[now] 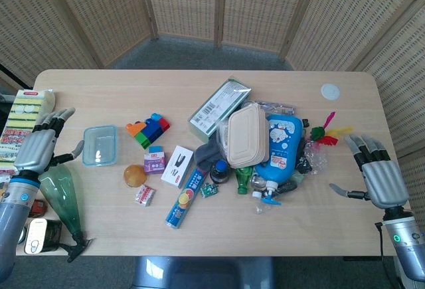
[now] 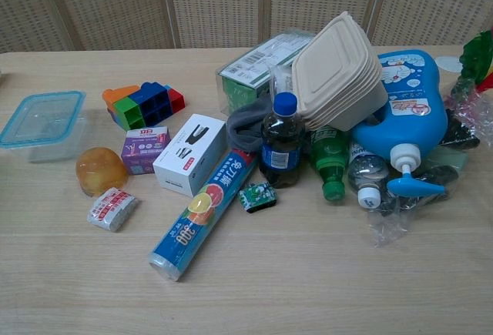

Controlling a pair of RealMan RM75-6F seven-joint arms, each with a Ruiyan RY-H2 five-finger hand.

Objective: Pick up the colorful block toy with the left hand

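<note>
Left hand: the left hand (image 1: 41,144) hangs at the surface's left edge, fingers spread, holding nothing; seen only in the head view, its arm cut off by the frame.
Right hand: the right hand (image 1: 375,173) sits off the right edge, fingers apart and empty; forearm cut off at the corner.
Near row: a foil roll (image 2: 202,212) lies diagonally by a white box (image 2: 189,155), an orange ball (image 2: 100,170) and a small wrapped packet (image 2: 111,208); labels too small to read.
Block toy: the block toy (image 1: 148,129) rests on the wooden surface (image 1: 199,236) left of centre, untouched, well apart from the left hand, with a clear tub (image 1: 100,145) between them.
Pile: a beige clamshell (image 2: 340,72) leans on a blue bottle (image 2: 404,108), beside a grey cloth (image 2: 245,123); dark (image 2: 281,141) and green bottles (image 2: 330,158) poke out below.
Far edge: a green box (image 1: 219,108) lies beside the pile; a white disc (image 1: 330,91) sits alone.
</note>
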